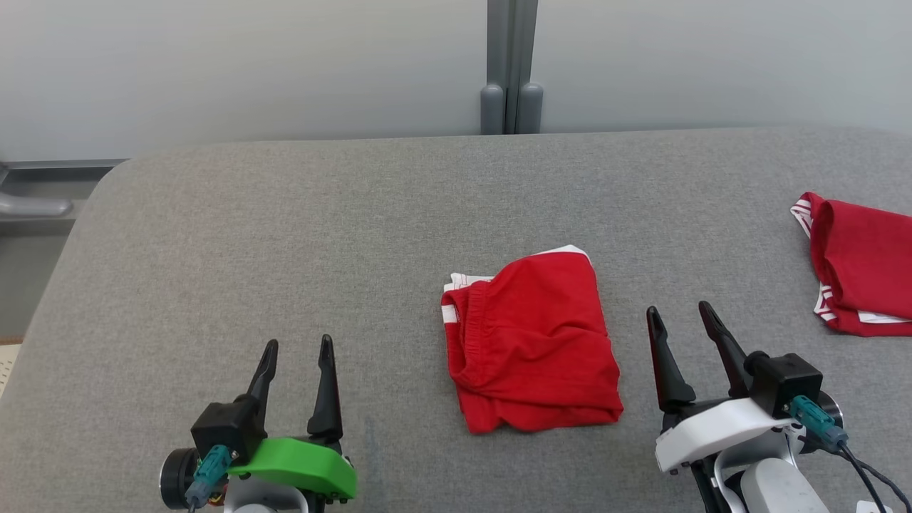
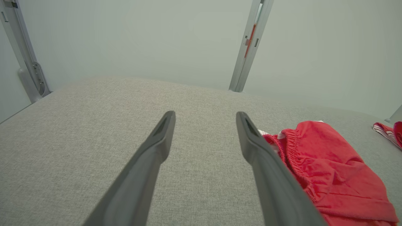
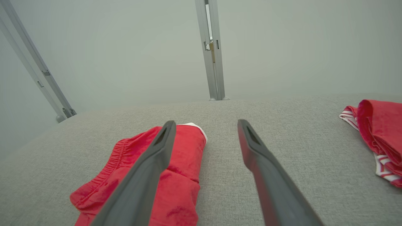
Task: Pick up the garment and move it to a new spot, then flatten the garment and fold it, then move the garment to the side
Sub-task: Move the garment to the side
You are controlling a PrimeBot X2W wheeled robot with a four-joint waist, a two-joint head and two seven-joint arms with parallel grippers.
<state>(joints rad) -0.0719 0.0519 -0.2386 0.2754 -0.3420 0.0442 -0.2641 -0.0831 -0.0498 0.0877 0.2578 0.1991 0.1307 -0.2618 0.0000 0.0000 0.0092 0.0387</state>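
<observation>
A red garment [image 1: 531,342] with white trim lies folded into a compact rectangle at the middle of the grey table [image 1: 285,235], elastic waistband along its left side. My left gripper [image 1: 298,351] stands open at the lower left, well to the left of it, with nothing between its fingers. My right gripper [image 1: 680,318] stands open just right of the garment, empty too. In the left wrist view the garment [image 2: 326,166] lies to the right of my open left gripper [image 2: 205,121]. In the right wrist view the garment [image 3: 182,175] lies partly behind the left finger of my open right gripper [image 3: 205,125].
A second red garment with red-and-white striped trim [image 1: 858,263] lies at the table's right edge, also seen as the striped garment [image 3: 380,131] in the right wrist view. A grey metal post [image 1: 511,68] rises behind the table's far edge against a pale wall.
</observation>
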